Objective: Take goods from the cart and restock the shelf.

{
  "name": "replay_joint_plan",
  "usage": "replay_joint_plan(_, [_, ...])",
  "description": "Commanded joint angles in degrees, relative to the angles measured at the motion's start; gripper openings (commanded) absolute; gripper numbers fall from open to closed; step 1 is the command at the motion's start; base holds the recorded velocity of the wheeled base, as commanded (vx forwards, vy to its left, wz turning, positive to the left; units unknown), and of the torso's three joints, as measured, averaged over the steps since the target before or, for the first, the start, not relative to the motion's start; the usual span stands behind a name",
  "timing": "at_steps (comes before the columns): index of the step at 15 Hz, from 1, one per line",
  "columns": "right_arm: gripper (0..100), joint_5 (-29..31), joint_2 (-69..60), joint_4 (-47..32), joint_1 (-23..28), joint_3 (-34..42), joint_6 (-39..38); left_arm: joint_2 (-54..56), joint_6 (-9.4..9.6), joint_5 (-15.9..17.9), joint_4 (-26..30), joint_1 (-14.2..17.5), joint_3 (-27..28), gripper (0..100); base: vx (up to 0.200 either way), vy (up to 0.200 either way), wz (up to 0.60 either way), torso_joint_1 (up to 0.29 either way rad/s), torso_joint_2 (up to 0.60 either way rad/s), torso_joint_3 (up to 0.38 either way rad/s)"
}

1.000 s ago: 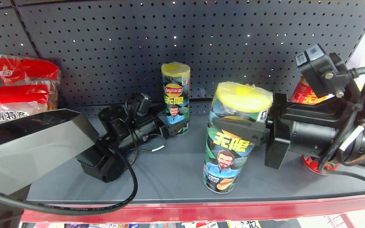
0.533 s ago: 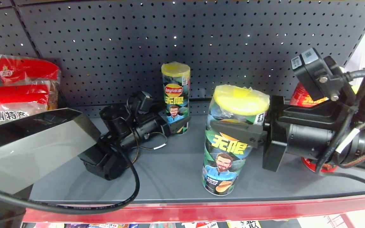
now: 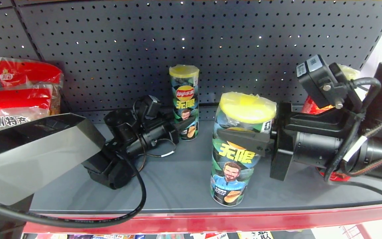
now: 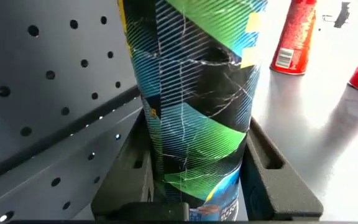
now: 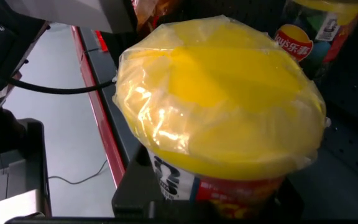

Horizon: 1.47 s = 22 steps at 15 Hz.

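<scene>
Clasping yellow-lidded green crisp tubes: left pincer (image 3: 184, 125) the rear tube (image 3: 184, 89), right pincer (image 3: 241, 137) the front tube (image 3: 232, 172). Both seem shelved; shifting the rear one and releasing remain.

Upright front chip can (image 3: 232, 166), upright rear chip can (image 3: 184, 96)

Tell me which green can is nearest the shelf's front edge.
The front green can in the right gripper, by the red lip; the rear green can in the left gripper is near the pegboard.

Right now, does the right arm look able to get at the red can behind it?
Probably not: the right gripper is shut on the front green can, and the red can stands behind its own wrist.
</scene>
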<state>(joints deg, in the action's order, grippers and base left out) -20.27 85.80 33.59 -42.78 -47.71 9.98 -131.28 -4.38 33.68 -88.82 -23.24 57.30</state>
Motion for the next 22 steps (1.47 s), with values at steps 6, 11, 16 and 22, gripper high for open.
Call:
replay_joint_plan(6, [0, 0.1, 1.6, 1.4, 0.4, -2.1, -0.1, 14.6, 0.60, 6.3, -1.2, -0.1, -21.1, 0, 0.000, 0.000, 0.00, 0.000, 0.00, 0.000])
replay_joint_plan(11, [0, 0.1, 1.9, 1.5, 2.1, -2.6, -0.1, 22.8, 0.42, 6.5, -1.2, -1.2, -28.3, 0, 0.000, 0.000, 0.00, 0.000, 0.00, 0.000])
replay_joint_plan(16, [0, 0.1, 1.9, 1.6, 2.5, -2.6, -0.1, 27.9, 0.60, 6.0, -1.2, -2.8, -37.3, 0, 0.000, 0.000, 0.00, 0.000, 0.00, 0.000])
replay_joint_plan(22, [0, 0.1, 1.5, 1.6, 2.5, -2.2, -0.2, 28.4, 1.48, 5.6, -1.2, -5.3, -41.1, 0, 0.000, 0.000, 0.00, 0.000, 0.00, 0.000])
